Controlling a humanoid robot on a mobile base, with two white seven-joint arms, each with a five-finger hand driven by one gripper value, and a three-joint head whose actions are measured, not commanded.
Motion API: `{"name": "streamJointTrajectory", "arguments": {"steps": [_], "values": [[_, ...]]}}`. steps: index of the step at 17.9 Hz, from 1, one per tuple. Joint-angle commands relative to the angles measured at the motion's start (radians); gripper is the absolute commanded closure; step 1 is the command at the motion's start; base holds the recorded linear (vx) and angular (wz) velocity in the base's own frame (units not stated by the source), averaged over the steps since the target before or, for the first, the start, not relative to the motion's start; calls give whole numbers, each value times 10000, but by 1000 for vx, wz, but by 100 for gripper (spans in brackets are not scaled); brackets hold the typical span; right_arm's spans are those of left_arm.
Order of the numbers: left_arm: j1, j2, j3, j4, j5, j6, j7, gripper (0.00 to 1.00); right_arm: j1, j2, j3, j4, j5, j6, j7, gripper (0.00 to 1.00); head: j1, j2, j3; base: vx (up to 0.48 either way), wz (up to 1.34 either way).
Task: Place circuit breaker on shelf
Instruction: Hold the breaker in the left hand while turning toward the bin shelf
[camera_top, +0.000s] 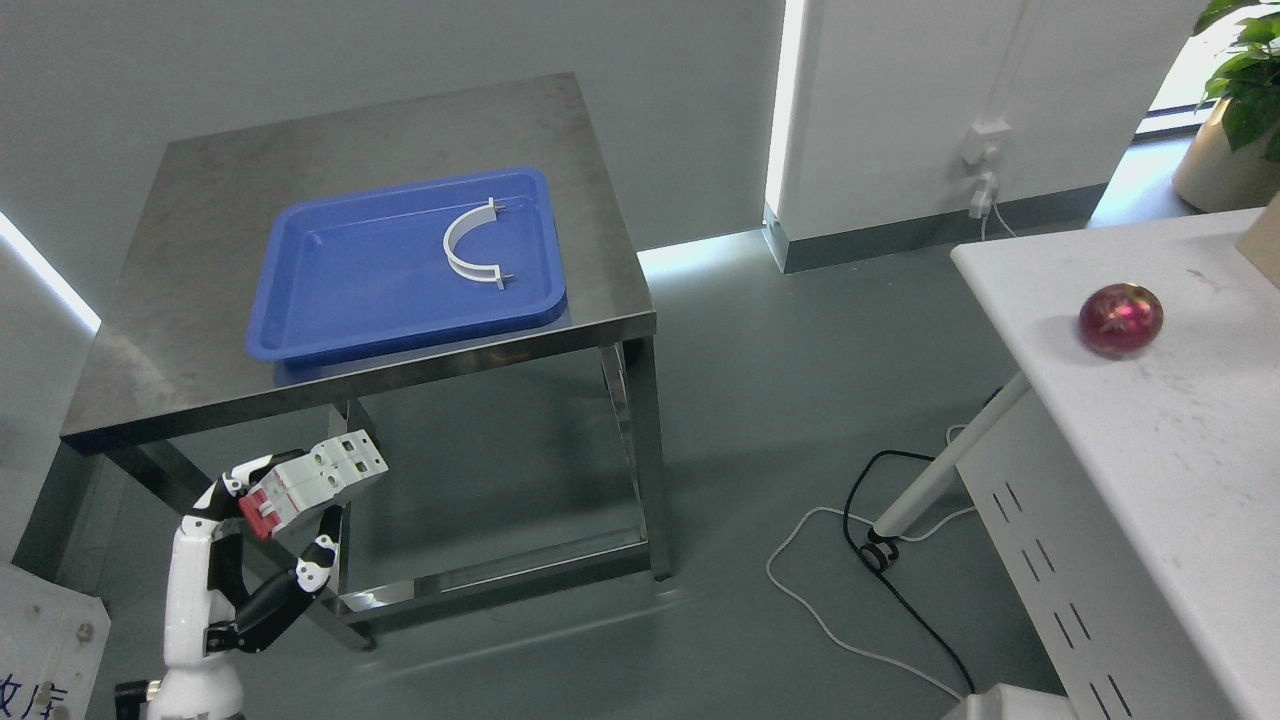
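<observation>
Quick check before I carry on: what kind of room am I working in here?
Probably an indoor lab or workshop: a bare steel table with a blue tray, loose cables on the grey floor, and a white bench.

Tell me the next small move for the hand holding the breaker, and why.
Probably lift it up and forward: the left hand grips the circuit breaker a little higher than the top of the steel table, in front of it, and must still bring it to the shelf.

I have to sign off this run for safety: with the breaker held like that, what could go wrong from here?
1. The left hand pinches the circuit breaker at one end only, over bare floor; it could slip and fall.
2. The hand sits only a little higher than the steel table edge, so dipping on the way forward may knock the breaker against it.
</observation>
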Motion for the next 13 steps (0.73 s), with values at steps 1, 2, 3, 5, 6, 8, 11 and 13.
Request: {"name": "streamJointTrajectory", "arguments": {"steps": [1, 2, 3, 5, 6, 8, 11, 13], "values": [[20, 243, -60, -3, 272, -21, 2, 82, 168, -175, 0, 4, 5, -349, 7, 0, 0, 0, 0, -312, -166], [-133, 228, -90, -3, 272, 40, -14, 82, 168, -175, 0, 4, 5, -349, 7, 0, 0, 0, 0, -287, -145], [-514, 274, -121, -3, 272, 178, 1, 82, 168, -175, 0, -11, -10, -349, 7, 0, 0, 0, 0, -329, -68], [-991, 578, -121, -3, 272, 301, -14, 82, 168, -175, 0, 4, 5, -349, 7, 0, 0, 0, 0, -321, -18], [-1100, 748, -121, -3, 272, 302, -29, 82, 168, -175, 0, 4, 5, -349, 7, 0, 0, 0, 0, -313, 32], [-1162, 994, -258, -3, 272, 271, -623, 82, 168, -175, 0, 4, 5, -349, 7, 0, 0, 0, 0, -327, 104], [-1345, 995, -275, -3, 272, 240, -1225, 82, 168, -175, 0, 4, 5, -349, 7, 0, 0, 0, 0, -303, 198], [-1484, 995, -366, -3, 272, 256, -1241, 82, 168, -175, 0, -11, 5, -349, 7, 0, 0, 0, 0, -302, 198]]}}
